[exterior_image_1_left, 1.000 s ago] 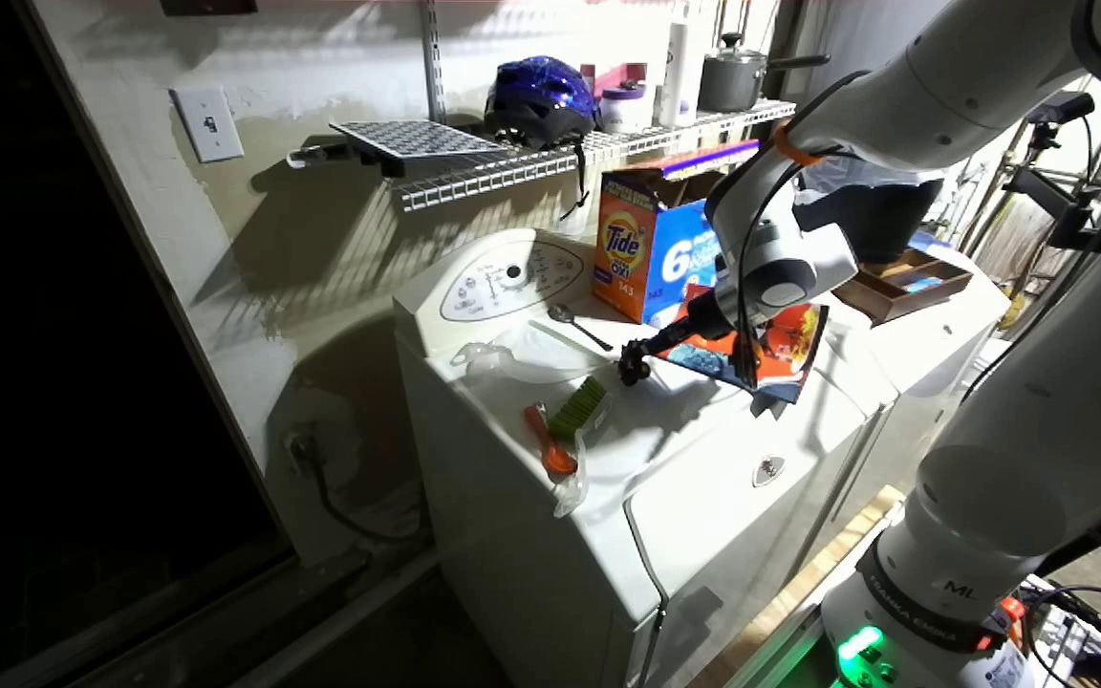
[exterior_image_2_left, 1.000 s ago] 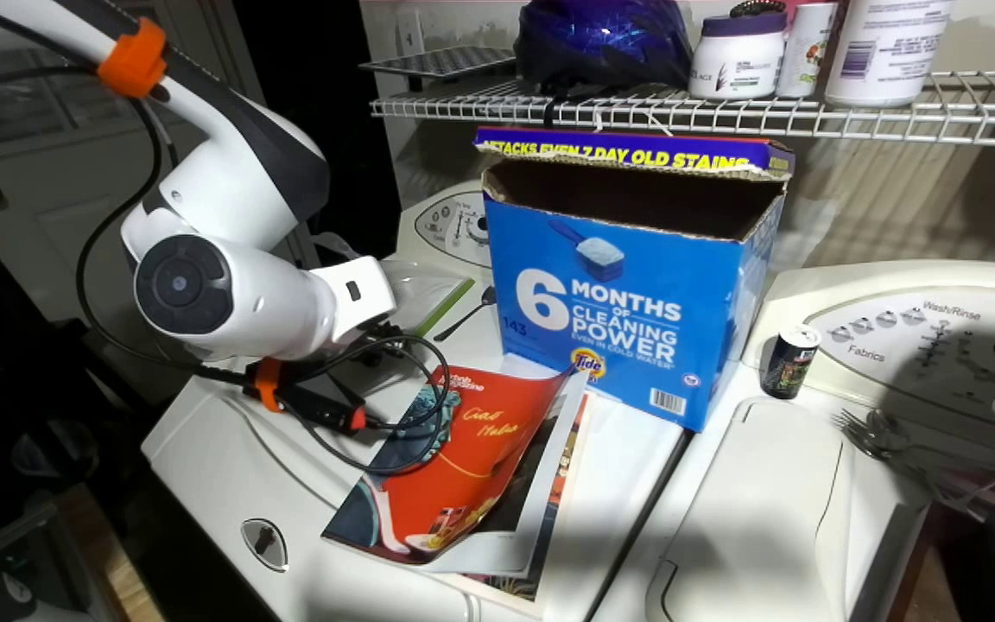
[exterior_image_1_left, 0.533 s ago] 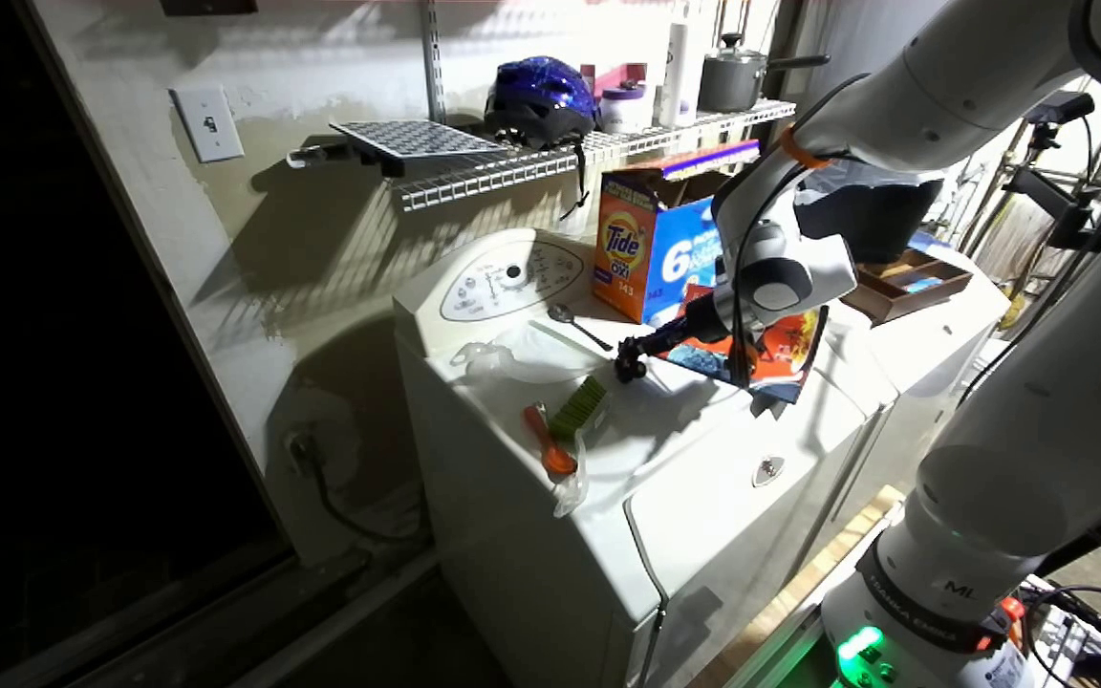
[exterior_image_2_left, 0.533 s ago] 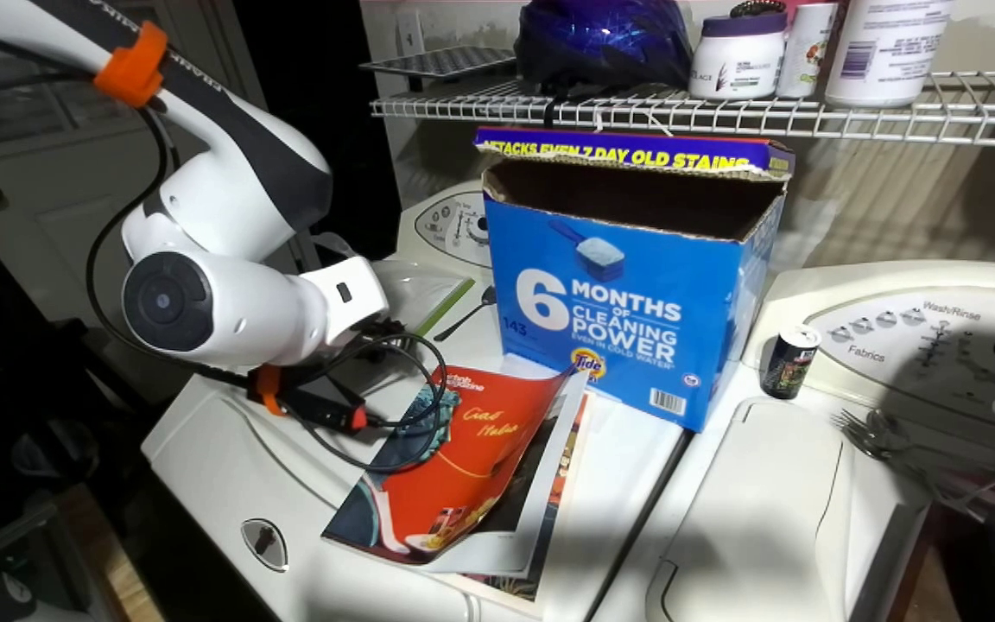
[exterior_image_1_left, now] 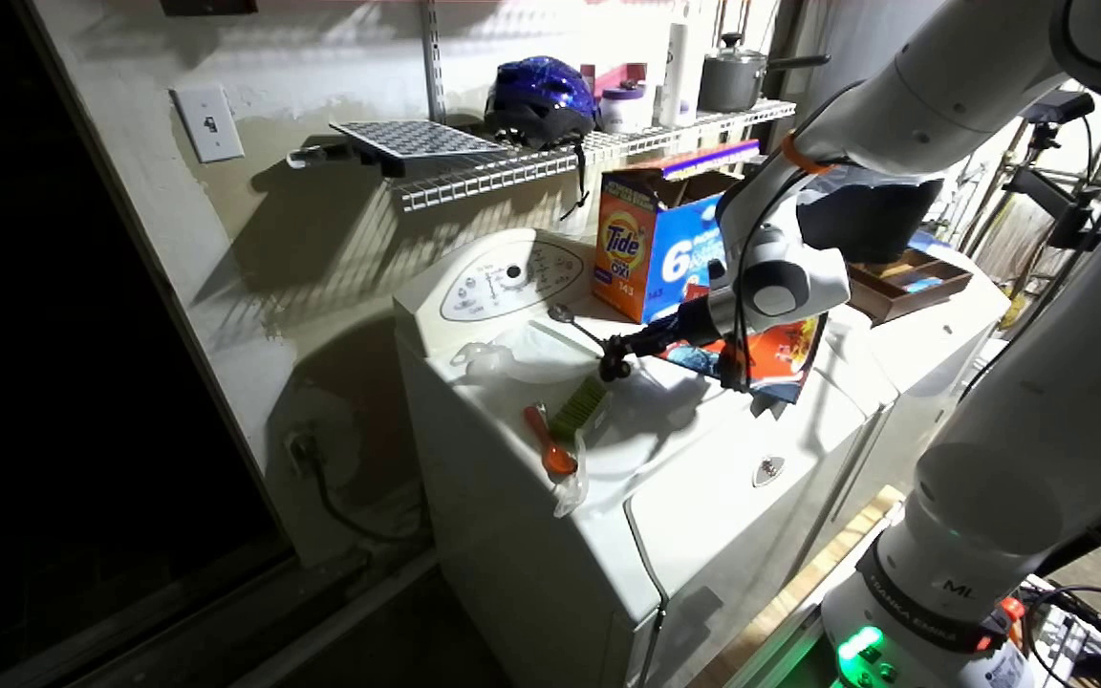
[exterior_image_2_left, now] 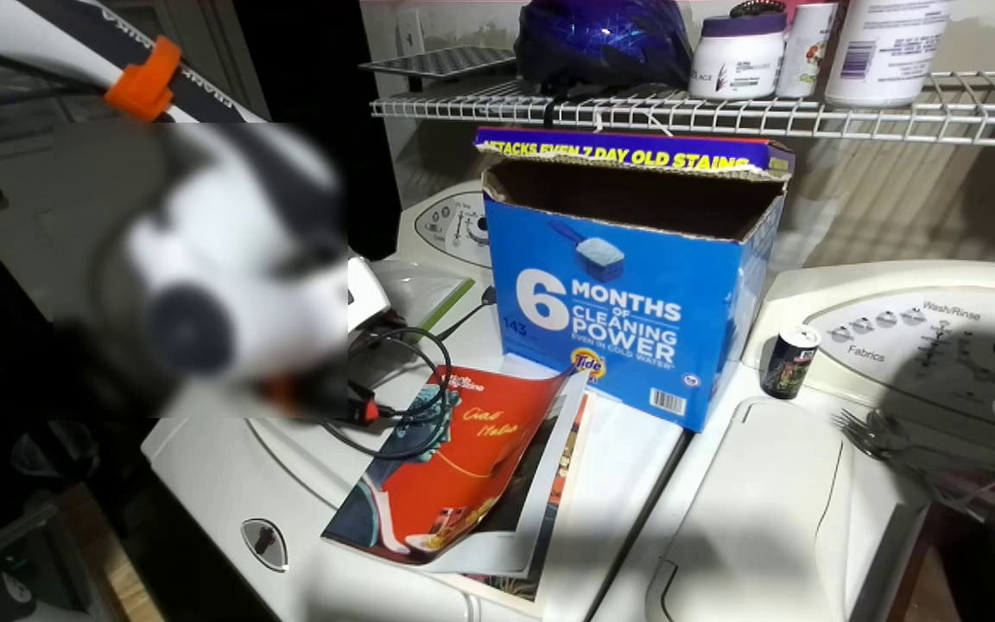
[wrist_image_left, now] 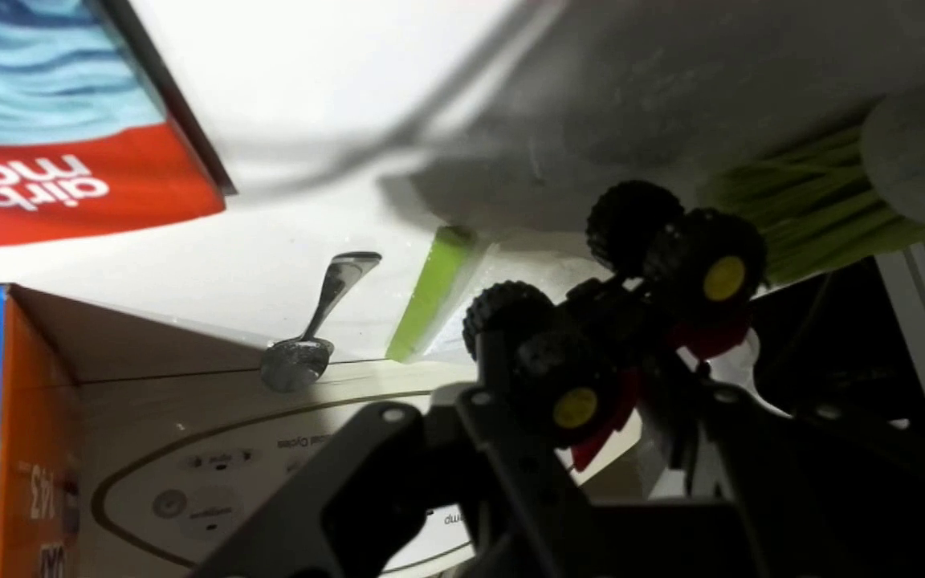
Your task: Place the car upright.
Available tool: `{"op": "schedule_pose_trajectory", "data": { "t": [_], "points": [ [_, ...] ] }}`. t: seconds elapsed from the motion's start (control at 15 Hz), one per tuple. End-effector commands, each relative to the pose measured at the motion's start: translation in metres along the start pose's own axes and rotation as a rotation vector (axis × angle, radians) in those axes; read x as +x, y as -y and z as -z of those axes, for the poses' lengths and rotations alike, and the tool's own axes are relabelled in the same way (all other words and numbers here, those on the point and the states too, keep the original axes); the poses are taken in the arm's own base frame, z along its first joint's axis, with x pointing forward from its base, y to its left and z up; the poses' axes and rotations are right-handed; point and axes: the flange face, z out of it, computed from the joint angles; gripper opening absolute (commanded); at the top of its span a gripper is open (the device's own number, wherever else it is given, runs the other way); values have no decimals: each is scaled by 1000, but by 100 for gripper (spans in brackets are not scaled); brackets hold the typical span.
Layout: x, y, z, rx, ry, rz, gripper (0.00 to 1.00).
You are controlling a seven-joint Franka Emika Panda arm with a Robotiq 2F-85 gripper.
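The toy car [wrist_image_left: 723, 278] has black treaded wheels, yellow hubs and a red body. My gripper [wrist_image_left: 579, 357] is shut on it, with one finger on each side. The car is tilted, its wheels and dark underside facing the wrist camera and much of its red body hidden. In an exterior view the car [exterior_image_1_left: 615, 369] is a small dark shape at the tip of my gripper [exterior_image_1_left: 619, 352], which reaches sideways over the washer top [exterior_image_1_left: 651, 435] near the green brush. In an exterior view [exterior_image_2_left: 368, 294] the wrist hides the gripper and car.
A green brush [exterior_image_1_left: 581, 406] and orange spoon [exterior_image_1_left: 550, 441] lie near the washer's edge. A metal spoon [wrist_image_left: 298, 361] and green-edged plastic bag [wrist_image_left: 430, 293] lie by the control panel. The Tide box [exterior_image_1_left: 622, 248] and magazine [exterior_image_2_left: 472, 449] stand beside the arm; a wire shelf [exterior_image_1_left: 503, 175] is above.
In an exterior view my gripper and the car have moved slightly left, closer to the green brush. The wrist has shifted and turned a little. The car stays held.
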Motion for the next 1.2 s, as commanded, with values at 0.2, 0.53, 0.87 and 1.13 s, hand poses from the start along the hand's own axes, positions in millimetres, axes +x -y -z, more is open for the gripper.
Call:
{"op": "schedule_pose_trajectory", "data": {
  "t": [0.2, 0.53, 0.87, 1.13],
  "points": [
    [-10, -4, -11, 47, 4, 13, 18],
    [-11, -3, -10, 41, 32, 13, 26],
    [-10, -7, 4, -18, 105, 46, 81],
    [-9, -9, 12, -44, 170, 83, 100]
  ]
}}
